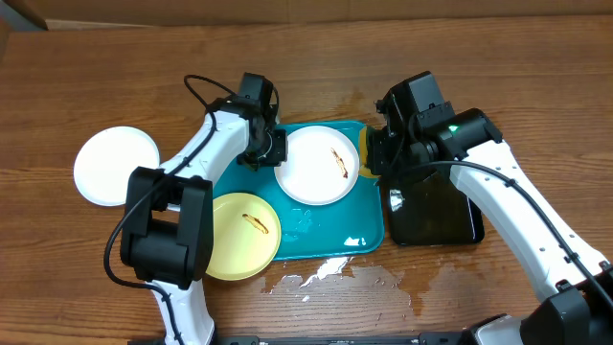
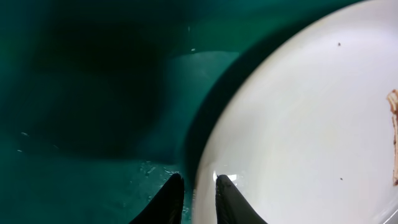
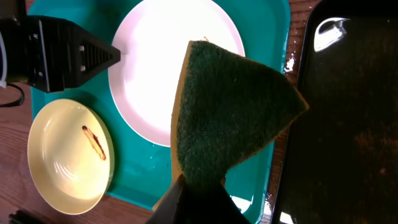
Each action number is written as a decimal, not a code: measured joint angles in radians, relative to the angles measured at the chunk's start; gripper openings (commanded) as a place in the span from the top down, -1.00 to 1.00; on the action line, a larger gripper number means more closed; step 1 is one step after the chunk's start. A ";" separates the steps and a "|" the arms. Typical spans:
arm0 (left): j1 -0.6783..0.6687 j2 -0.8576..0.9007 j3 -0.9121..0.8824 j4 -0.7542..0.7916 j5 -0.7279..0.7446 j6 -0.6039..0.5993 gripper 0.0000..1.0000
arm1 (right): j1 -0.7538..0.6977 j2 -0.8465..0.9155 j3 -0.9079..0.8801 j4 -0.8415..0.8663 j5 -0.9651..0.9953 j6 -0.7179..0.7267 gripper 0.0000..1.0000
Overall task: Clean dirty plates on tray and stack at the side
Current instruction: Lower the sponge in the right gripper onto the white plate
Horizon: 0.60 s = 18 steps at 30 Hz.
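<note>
While left jaws straddle white plate (image 1: 317,165) rim, right jaws clamp sponge (image 3: 233,118) (green face).

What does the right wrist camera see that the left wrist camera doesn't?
Only the right wrist view shows the green sponge pinched in the right fingers, the yellow plate with its brown smear, and the black tray. Only the left wrist view shows up close how the left fingers sit one on each side of the rim of the white plate. Both show that white plate and the turquoise tray under it.
</note>
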 measured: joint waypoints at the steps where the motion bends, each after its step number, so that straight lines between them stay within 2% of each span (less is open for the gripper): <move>1: -0.007 0.001 0.000 0.000 -0.002 0.000 0.65 | 0.000 0.000 0.000 0.004 0.000 0.000 0.81; 3: -0.026 0.003 0.000 0.002 -0.007 0.000 0.82 | 0.000 0.000 0.000 0.011 0.000 0.000 0.81; 5: -0.046 0.010 0.000 0.008 -0.008 0.003 0.90 | 0.000 0.000 0.000 0.020 0.000 0.000 0.83; 11: -0.077 0.016 0.000 0.007 -0.007 -0.014 0.92 | 0.000 0.000 -0.019 0.091 0.000 0.002 0.87; 18: -0.077 0.016 0.000 -0.039 -0.003 -0.095 0.92 | 0.008 0.037 -0.080 0.179 -0.016 0.032 0.88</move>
